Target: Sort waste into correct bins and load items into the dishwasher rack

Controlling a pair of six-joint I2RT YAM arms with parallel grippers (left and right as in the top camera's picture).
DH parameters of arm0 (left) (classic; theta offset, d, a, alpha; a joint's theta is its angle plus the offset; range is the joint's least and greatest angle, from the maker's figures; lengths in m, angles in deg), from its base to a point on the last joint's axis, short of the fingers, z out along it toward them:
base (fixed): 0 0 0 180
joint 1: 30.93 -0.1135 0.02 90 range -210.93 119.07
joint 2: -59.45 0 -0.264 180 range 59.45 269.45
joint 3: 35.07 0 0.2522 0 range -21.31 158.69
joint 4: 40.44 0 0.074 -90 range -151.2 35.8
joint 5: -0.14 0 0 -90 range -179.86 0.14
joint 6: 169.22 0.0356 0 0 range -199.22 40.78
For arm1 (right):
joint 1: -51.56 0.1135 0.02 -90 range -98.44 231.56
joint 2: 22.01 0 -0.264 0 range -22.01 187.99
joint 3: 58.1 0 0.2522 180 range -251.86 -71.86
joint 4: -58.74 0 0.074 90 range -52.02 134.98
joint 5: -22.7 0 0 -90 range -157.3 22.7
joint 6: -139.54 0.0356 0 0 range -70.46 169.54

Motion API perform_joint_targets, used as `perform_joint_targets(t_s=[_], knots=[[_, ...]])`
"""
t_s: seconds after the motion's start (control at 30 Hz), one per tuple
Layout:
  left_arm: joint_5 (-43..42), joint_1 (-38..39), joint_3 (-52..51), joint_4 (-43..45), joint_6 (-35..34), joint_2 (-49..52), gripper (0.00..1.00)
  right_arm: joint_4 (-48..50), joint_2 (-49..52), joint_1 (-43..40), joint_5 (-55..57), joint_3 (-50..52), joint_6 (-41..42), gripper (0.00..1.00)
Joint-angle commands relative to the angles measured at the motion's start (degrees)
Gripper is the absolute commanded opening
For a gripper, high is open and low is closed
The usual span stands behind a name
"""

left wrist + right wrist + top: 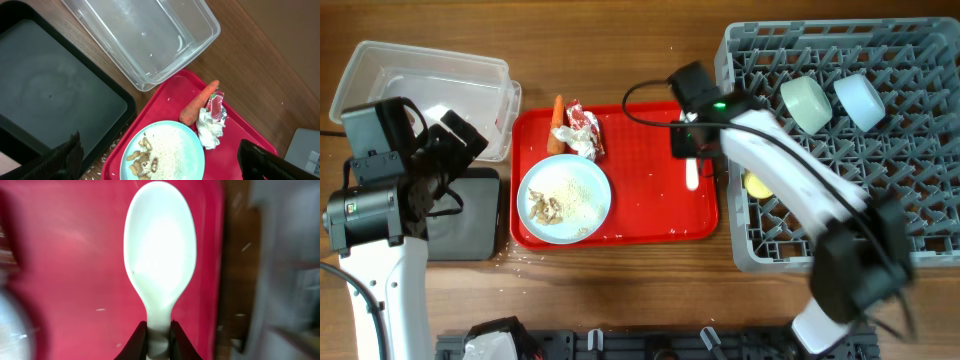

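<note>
My right gripper (159, 337) is shut on the handle of the white plastic spoon (160, 260), over the right side of the red serving tray (650, 215); the spoon (692, 174) also shows in the overhead view. The grey dishwasher rack (930, 150) holds a pale green bowl (807, 103), a pale blue bowl (859, 101) and a yellow-green cup (758, 185). The pale blue plate (565, 200) carries beige crumbs (150, 157). Carrot (198, 103), red-and-white wrapper (216, 104) and white tissue (209, 130) lie on the tray. My left gripper (160, 162) is open in the air left of the plate.
The clear tub (420, 85) stands at the back left and the black tray (460, 215) in front of it, both left of the red tray. Loose crumbs lie on the wood (114, 145) between the black tray and the red tray.
</note>
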Motion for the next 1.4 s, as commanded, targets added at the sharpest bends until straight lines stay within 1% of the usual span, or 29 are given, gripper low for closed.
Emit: perform_joint_targets(t_s=[0.0,0.07,0.13,0.23,0.27,0.3,0.37,0.4,0.43,0.47,0.57,0.67,0.73,0.77,0.8,0.83,0.87,0.93,0.97,1.0,1.1,1.23,1.33,1.37], knots=[[0.3,-0.3,1.0,0.0,-0.8,0.1,1.00,0.7,-10.6,-2.6,7.9,-0.8,-6.1,0.04],[0.3,-0.3,1.0,0.0,-0.8,0.1,1.00,1.6,-12.0,-5.3,12.1,-0.8,-10.7,0.04],[0.3,-0.3,1.0,0.0,-0.8,0.1,1.00,3.1,-11.1,-7.7,13.4,-0.6,-13.9,0.04],[0.3,-0.3,1.0,0.0,-0.8,0.1,1.00,6.6,-7.6,-11.9,12.9,-0.6,-16.5,0.04],[0.3,-0.3,1.0,0.0,-0.8,0.1,1.00,8.0,-6.1,-12.9,12.9,-0.6,-18.5,0.04],[0.3,-0.3,1.0,0.0,-0.8,0.1,1.00,8.9,-5.0,-13.4,12.9,-0.6,-20.2,0.04],[0.3,-0.3,1.0,0.0,-0.8,0.1,1.00,10.3,-2.5,-13.9,13.2,-0.6,-20.9,0.04],[0.3,-0.3,1.0,0.0,-0.8,0.1,1.00,10.5,-1.6,-13.9,13.0,-0.6,-20.8,0.10],[0.3,-0.3,1.0,0.0,-0.8,0.1,1.00,10.1,-1.4,-13.8,11.5,-0.6,-20.7,0.23],[0.3,-0.3,1.0,0.0,-0.8,0.1,1.00,9.0,-1.7,-13.6,8.2,-1.0,-20.7,0.29],[0.3,-0.3,1.0,0.0,-0.8,0.1,1.00,4.2,-5.5,-13.3,0.1,-4.0,-19.5,0.35],[0.3,-0.3,1.0,0.0,-0.8,0.1,1.00,1.3,-13.1,-13.2,-5.3,-5.2,-16.4,0.39],[0.3,-0.3,1.0,0.0,-0.8,0.1,1.00,-0.1,-19.2,-12.7,-11.7,-5.2,-16.0,0.40],[0.3,-0.3,1.0,0.0,-0.8,0.1,1.00,-0.7,-22.0,-12.2,-14.7,-5.2,-16.0,0.45],[0.3,-0.3,1.0,0.0,-0.8,0.1,1.00,-1.4,-24.7,-11.6,-17.1,-5.2,-16.0,0.56],[0.3,-0.3,1.0,0.0,-0.8,0.1,1.00,-2.1,-26.8,-11.2,-18.8,-5.2,-16.0,1.00],[0.3,-0.3,1.0,0.0,-0.8,0.1,1.00,-3.0,-29.1,-10.7,-20.9,-5.2,-15.1,1.00],[0.3,-0.3,1.0,0.0,-0.8,0.1,1.00,-3.2,-32.9,-10.4,-24.4,-5.2,-8.1,1.00],[0.3,-0.3,1.0,0.0,-0.8,0.1,1.00,-4.3,-34.0,-10.4,-24.3,-5.2,-6.0,1.00],[0.3,-0.3,1.0,0.0,-0.8,0.1,1.00,-5.8,-34.9,-10.4,-23.8,-5.2,-5.6,1.00],[0.3,-0.3,1.0,0.0,-0.8,0.1,1.00,-10.6,-37.7,-10.5,-17.2,-5.2,-10.2,1.00],[0.3,-0.3,1.0,0.0,-0.8,0.1,1.00,-10.6,-44.7,-10.8,-9.2,-5.1,-17.5,1.00],[0.3,-0.3,1.0,0.0,-0.8,0.1,1.00,-5.5,-51.1,-11.4,-5.7,-1.0,-22.6,1.00],[0.3,-0.3,1.0,0.0,-0.8,0.1,1.00,-1.9,-54.5,-12.4,-4.5,2.8,-23.9,1.00]])
